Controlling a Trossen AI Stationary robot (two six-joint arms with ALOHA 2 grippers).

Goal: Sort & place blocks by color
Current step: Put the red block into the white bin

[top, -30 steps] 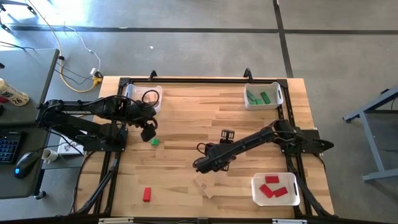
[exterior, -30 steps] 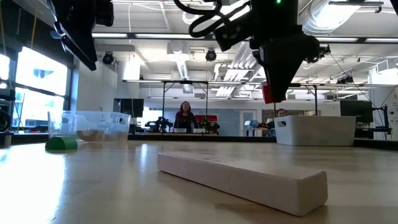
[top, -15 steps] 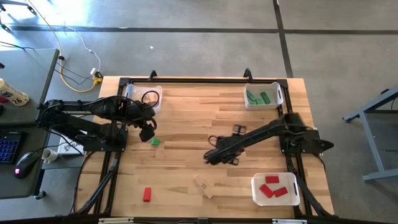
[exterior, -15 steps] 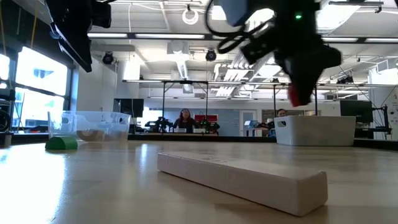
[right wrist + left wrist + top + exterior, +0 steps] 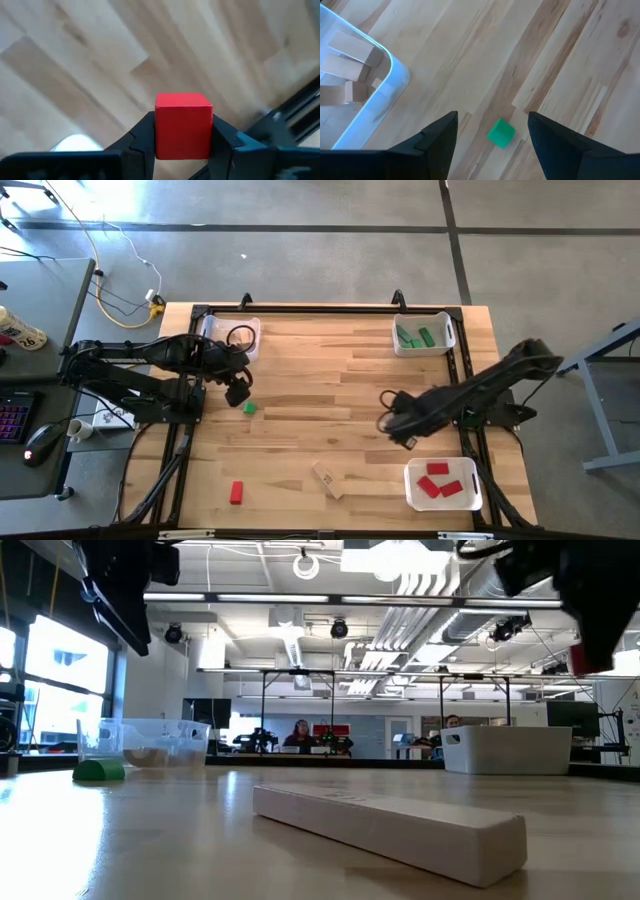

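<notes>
A red cube [image 5: 183, 125] sits between the fingers of my right gripper [image 5: 399, 428], which is shut on it above the table's right half, a little toward the far side of the bin of red blocks [image 5: 443, 484]. My left gripper [image 5: 238, 392] hangs open above the table's left part. A green cube [image 5: 500, 133] lies flat on the wood below it, between the lines of its two fingers and apart from them. A red bar [image 5: 236, 492] and a tan bar [image 5: 327, 478] lie near the front edge. My right gripper pinches the red cube by two opposite side faces [image 5: 161, 127] between its two fingers [image 5: 141, 136]. The fingers point steeply down. The cube is lifted clear of the table, its top face level.
A clear bin with tan blocks [image 5: 232, 335] stands at the far left, and a white bin with green blocks [image 5: 423, 335] at the far right. The black frame rails [image 5: 470, 450] run along the table's sides. Bare wood lies in the middle.
My right gripper has carried the red cube from beside the tan bar toward the table's right edge, rising a little and rolling about its own pointing line. It has stayed shut on the cube.
</notes>
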